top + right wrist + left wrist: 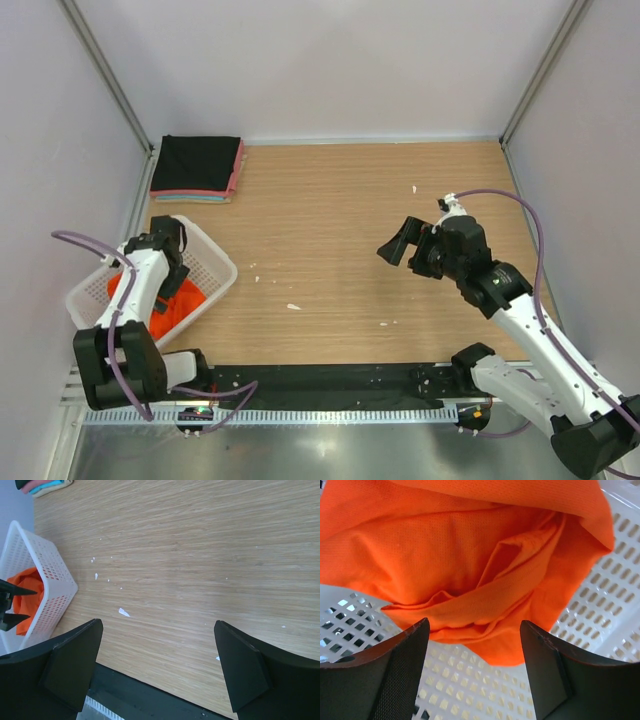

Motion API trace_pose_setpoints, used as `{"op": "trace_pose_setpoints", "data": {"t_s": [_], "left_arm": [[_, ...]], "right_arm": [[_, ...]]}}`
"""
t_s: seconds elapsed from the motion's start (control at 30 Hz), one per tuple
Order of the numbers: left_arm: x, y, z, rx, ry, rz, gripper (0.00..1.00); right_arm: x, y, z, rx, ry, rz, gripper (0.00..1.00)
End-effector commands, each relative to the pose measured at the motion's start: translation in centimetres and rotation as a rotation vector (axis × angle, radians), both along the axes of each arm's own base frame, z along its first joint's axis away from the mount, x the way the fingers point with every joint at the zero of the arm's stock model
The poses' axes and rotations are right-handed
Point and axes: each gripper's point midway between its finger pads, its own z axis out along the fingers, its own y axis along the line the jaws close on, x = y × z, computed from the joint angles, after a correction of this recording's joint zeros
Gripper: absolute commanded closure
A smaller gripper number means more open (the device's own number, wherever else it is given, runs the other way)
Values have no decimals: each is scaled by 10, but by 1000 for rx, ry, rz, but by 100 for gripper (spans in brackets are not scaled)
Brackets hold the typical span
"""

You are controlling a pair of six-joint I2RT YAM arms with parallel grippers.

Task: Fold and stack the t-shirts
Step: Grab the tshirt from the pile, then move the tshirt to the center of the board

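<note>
Orange t-shirt (183, 300) lies crumpled in basket (218, 270), near L; folded stack (197, 165), black atop pink & teal, far-L corner.

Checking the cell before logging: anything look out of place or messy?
Small white scraps lie scattered across the wooden table. The white mesh basket at the left sits skewed to the table's edges, with the orange t-shirt crumpled inside. The folded stack looks tidy.
</note>
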Motion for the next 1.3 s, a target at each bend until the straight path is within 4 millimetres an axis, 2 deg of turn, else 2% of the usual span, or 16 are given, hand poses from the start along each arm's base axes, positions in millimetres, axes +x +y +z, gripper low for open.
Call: {"op": "trace_pose_setpoints", "data": {"t_s": [0.0,0.1,0.23,0.37,0.5,0.6,0.67,0.7,0.73,0.83,0.9,0.93,1.07,1.13,1.17,1.27], "left_arm": [[13,13,-14,23,-36,50,26],[20,11,-25,-17,-20,16,43],[27,17,-15,11,-10,-26,100],[45,18,45,20,-98,-95,100],[98,-8,183,2,-616,-252,100],[104,-24,280,80,-901,-334,100],[121,-52,323,21,-1044,-482,100],[124,-63,366,11,-1178,-534,100],[127,-96,387,-102,-1265,-680,100],[121,-143,472,-258,-1600,-851,100],[114,-170,497,-328,-1694,-951,100],[108,-199,496,-406,-1689,-1028,100],[113,-260,433,-571,-1532,-1211,96],[115,-296,354,-710,-1358,-1261,99],[114,-312,296,-771,-1239,-1269,100],[85,-374,221,-899,-1103,-1385,100]], "right_arm": [[2,7,28,60,-81,20,0],[1,7,33,63,-94,25,0],[-1,5,37,60,-94,23,0],[-4,1,47,63,-117,17,0],[-4,-4,61,69,-177,-3,0],[6,-22,75,19,-244,-92,0],[12,-31,81,-5,-251,-149,1],[17,-39,90,-17,-269,-199,1],[19,-41,94,-20,-272,-218,1],[26,-44,106,-13,-279,-258,0],[29,-42,113,-5,-282,-262,1],[31,-44,112,-14,-278,-273,1],[32,-58,109,-50,-249,-352,1],[29,-63,95,-88,-209,-367,1],[29,-66,87,-111,-189,-376,1],[26,-62,59,-153,-113,-343,2]]}}
